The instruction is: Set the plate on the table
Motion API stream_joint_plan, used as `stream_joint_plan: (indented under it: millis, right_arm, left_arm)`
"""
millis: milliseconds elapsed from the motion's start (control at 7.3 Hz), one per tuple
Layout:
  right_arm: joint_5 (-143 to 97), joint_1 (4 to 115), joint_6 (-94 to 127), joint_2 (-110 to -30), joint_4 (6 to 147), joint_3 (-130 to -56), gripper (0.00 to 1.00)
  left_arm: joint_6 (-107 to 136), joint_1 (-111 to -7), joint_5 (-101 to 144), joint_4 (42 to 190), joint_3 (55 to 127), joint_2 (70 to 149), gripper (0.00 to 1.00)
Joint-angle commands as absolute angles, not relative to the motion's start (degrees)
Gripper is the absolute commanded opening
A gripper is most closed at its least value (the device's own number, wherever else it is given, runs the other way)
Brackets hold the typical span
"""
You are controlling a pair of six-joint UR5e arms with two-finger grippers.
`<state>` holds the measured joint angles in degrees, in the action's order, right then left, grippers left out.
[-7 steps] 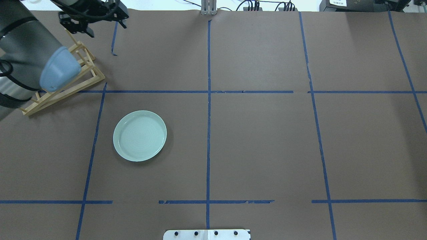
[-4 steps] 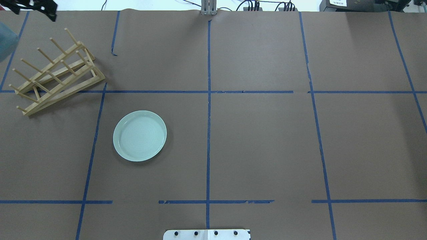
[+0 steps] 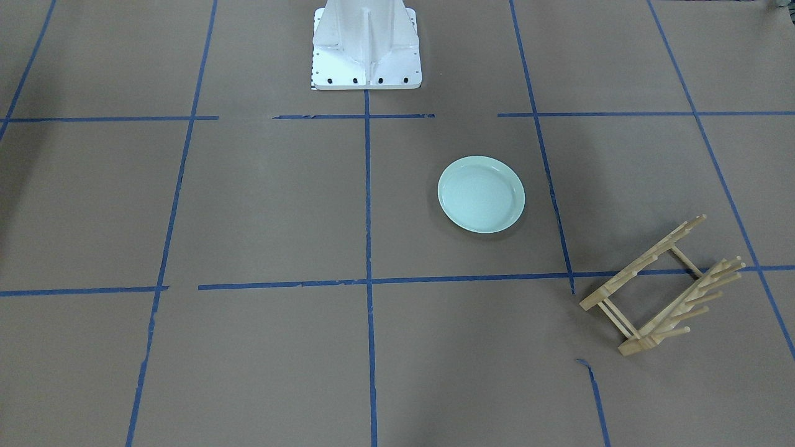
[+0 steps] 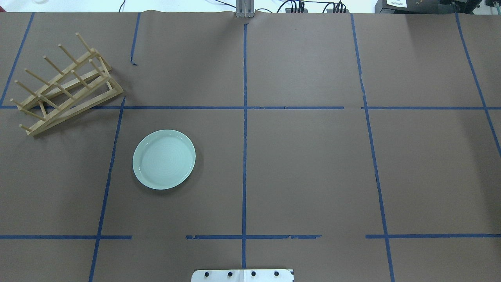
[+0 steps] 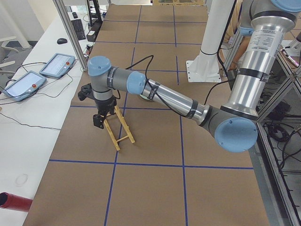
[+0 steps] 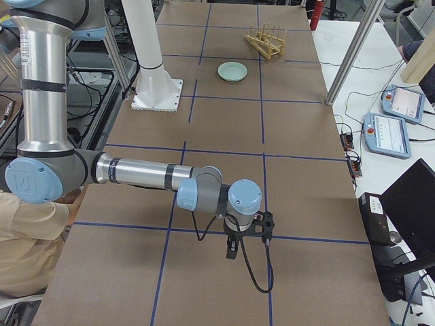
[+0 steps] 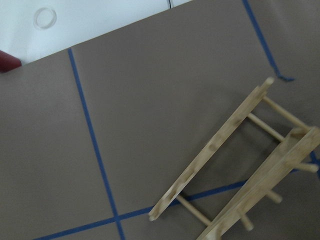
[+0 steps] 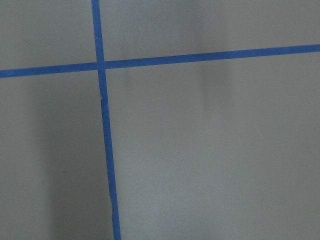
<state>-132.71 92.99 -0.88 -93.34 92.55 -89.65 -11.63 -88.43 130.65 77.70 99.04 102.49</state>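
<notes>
Brown-papered table (image 4: pixel 313 164) everywhere. Left gripper (image 5: pixel 98 123) hovers near the wooden rack (image 7: pixel 212 147), right gripper (image 6: pixel 232 250) low in its side view; both jaws wide open. Plate (image 4: pixel 164 159) lies flat, centre-left overhead. Careless swing might clip the rack.

Readable text: none in any view.
Sticker (image 4: pixel 396 3): white, on a black box (image 4: pixel 379 8) past the desk's (image 4: pixel 313 156) far edge, at 1 o'clock in the overhead view; the print is too small to read.
Joint cap (image 6: pixel 27 180): blue, at 9 o'clock in the right-side view; it bears a pale emblem whose letters are unclear.
Pendant screens (image 6: pixel 406 102): lit, at 3 o'clock in the right-side view; the content is illegible.
</notes>
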Motion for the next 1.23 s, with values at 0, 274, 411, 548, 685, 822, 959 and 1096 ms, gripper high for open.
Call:
stream_joint_plan:
  millis: [0, 274, 411, 548, 685, 822, 959, 1096]
  right_arm:
    - [-132.71, 92.99, -0.88, -93.34, 92.55, -89.65, 1.0]
    - [-132.71, 92.99, -0.88, -93.43, 92.55, -89.65, 1.0]
    - [-132.71, 92.99, -0.88, -93.43, 92.55, -89.65, 1.0]
    - [-132.71, 92.99, -0.88, -93.34, 92.55, -89.65, 1.0]
    - [-132.71, 92.99, -0.88, -93.34, 92.55, -89.65, 1.0]
    - [-132.71, 92.99, -0.88, -93.34, 92.55, -89.65, 1.0]
    - [-132.71, 92.99, -0.88, -93.34, 92.55, -89.65, 1.0]
    - [-132.71, 92.99, -0.88, -93.34, 92.55, -89.65, 1.0]
  left_arm:
    - [-13.71, -89.83, 133.15, 81.27, 97.75, 97.65, 1.0]
    - [-13.97, -89.82, 133.59, 85.16, 96.68, 97.82, 1.0]
    - [-14.32, -89.91, 133.68, 84.82, 96.68, 96.87, 1.0]
    - [-14.33, -89.74, 133.59, 84.38, 95.98, 96.77, 1.0]
    - [-14.33, -89.74, 133.77, 84.29, 93.89, 96.68, 1.0]
    - [-14.33, -89.74, 133.86, 84.37, 93.87, 96.77, 1.0]
    - [-14.33, -89.74, 133.77, 84.2, 93.87, 96.85, 1.0]
    - [-14.15, -89.74, 133.77, 84.11, 93.78, 96.77, 1.0]
